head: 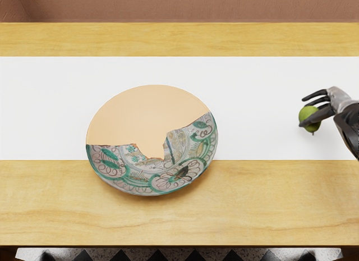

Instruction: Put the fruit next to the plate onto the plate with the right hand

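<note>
Right of the plate (120, 112), green fruit (308, 113) between fingers (314, 95) of the right hand (331, 104)

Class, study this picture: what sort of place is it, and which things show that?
Probably a simulated dining room or kitchen: a wooden table with a white runner, a painted plate on it, and a green fruit grasped in the robot's right hand.

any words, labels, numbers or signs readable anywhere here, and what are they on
No readable text anywhere in the head view.
Plate: painted green and brown scrolls only, no letters or numbers.
Green fruit, held in the right hand: no sticker or label shows.
White runner and wooden table: no markings.
</note>
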`<act>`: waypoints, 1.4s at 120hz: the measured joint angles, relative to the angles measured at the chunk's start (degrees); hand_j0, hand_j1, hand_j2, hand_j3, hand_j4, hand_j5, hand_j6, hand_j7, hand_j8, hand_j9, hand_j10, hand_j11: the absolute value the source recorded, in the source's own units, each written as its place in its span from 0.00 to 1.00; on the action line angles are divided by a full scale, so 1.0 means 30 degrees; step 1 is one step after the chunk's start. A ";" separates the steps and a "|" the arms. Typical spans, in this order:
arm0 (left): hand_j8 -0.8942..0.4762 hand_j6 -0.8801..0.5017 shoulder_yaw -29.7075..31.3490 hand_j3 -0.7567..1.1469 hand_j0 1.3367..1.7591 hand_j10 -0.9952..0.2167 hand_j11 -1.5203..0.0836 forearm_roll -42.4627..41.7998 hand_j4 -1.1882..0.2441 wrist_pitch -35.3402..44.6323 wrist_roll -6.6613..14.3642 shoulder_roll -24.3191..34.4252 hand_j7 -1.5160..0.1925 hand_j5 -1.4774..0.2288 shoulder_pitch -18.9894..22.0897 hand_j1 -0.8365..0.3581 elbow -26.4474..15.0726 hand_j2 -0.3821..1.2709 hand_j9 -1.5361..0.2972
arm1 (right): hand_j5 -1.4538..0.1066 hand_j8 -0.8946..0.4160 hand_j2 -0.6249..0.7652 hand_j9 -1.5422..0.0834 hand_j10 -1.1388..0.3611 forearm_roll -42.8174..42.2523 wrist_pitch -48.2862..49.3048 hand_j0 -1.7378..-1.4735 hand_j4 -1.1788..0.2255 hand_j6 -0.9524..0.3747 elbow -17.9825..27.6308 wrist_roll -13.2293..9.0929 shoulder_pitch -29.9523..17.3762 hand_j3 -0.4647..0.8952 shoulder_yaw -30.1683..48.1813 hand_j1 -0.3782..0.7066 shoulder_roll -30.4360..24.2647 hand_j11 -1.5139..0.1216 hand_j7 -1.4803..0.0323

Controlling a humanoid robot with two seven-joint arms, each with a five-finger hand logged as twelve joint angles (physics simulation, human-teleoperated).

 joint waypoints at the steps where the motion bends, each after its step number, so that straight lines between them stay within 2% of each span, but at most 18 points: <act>1: 0.65 0.64 0.0000 0.40 0.76 0.82 0.95 -0.0002 0.83 0.0000 -0.0001 0.0000 0.89 0.87 0.0000 0.99 0.0000 0.23 0.84 | 0.42 0.34 0.66 0.45 0.37 0.0000 0.0000 0.30 0.40 0.30 0.0007 0.0000 0.0009 0.34 0.0000 0.56 0.0021 0.43 0.45; 168: 0.65 0.64 0.0001 0.40 0.76 0.82 0.95 0.0002 0.83 0.0000 0.0002 0.0000 0.89 0.87 0.0000 0.99 0.0000 0.23 0.84 | 0.42 0.34 0.67 0.45 0.37 -0.0001 0.0007 0.30 0.40 0.30 0.0710 0.0001 0.2122 0.34 0.0885 0.56 0.3910 0.43 0.45</act>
